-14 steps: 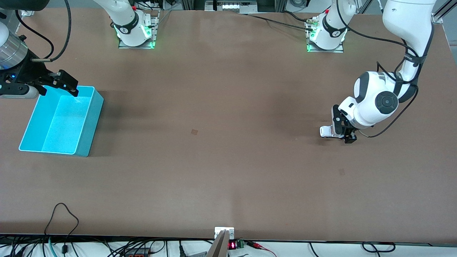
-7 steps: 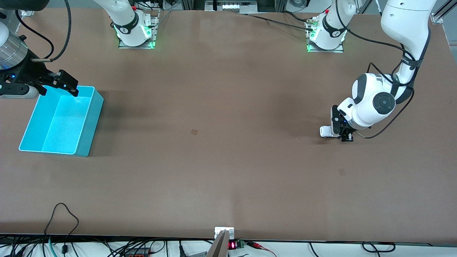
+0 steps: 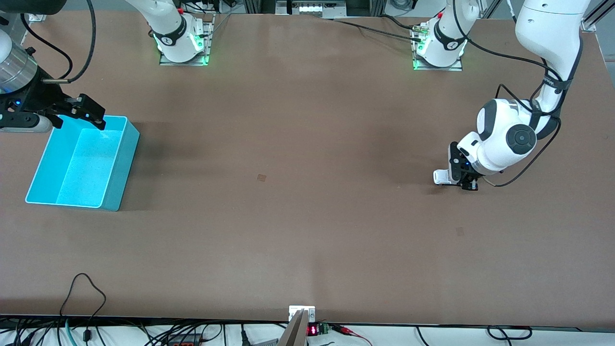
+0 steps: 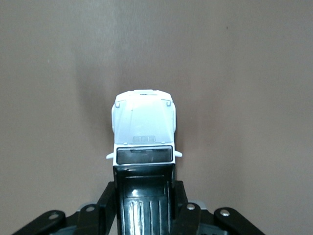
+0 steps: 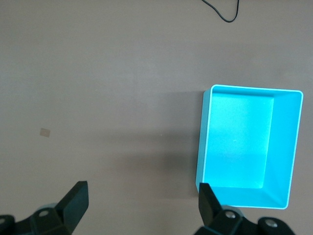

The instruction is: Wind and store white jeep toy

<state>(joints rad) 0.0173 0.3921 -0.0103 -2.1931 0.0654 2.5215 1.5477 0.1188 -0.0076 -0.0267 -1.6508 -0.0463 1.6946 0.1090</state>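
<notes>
The left pincer [image 3: 456,181] is clamped on the white jeep toy [image 4: 144,128] down at the table [image 3: 298,202]. The right pincer [image 3: 79,115] waits wide open, holding nothing, over the cyan bin [image 3: 115,166].

White rounded arm casings with dark grey joint caps – black cables looped alongside, strapped on. Black two-finger grippers, silver screws at the knuckles. Green lights glowing at both bases, on bolted metal plates

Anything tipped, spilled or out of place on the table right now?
Nothing stands out. The small white jeep toy sits upright on the brown table, clamped by the left gripper. The open-topped cyan plastic bin stands upright under the open right gripper.
</notes>
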